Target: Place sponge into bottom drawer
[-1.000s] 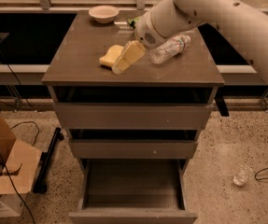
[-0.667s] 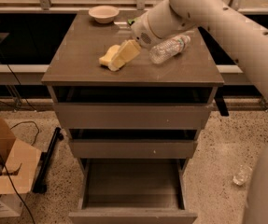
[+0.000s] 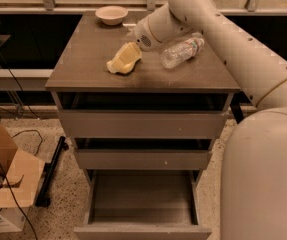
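The pale-yellow sponge (image 3: 116, 66) lies on the cabinet top (image 3: 83, 54), left of centre. My gripper (image 3: 129, 55) reaches in from the right and sits right at the sponge, over its right end, partly covering it. The bottom drawer (image 3: 142, 230) is pulled out at the foot of the cabinet, and its inside shows no objects. The two shallower drawers above it are only slightly out.
A clear plastic bottle (image 3: 182, 51) lies on its side right of the gripper. A pale bowl (image 3: 112, 14) stands at the back of the top. My arm (image 3: 263, 134) fills the right side. A cardboard box (image 3: 3, 184) and cables lie on the floor at the left.
My gripper has moved in closer over the sponge's right end. My arm now fills more of the right side of the view. The sponge, bottle and bowl have stayed put.
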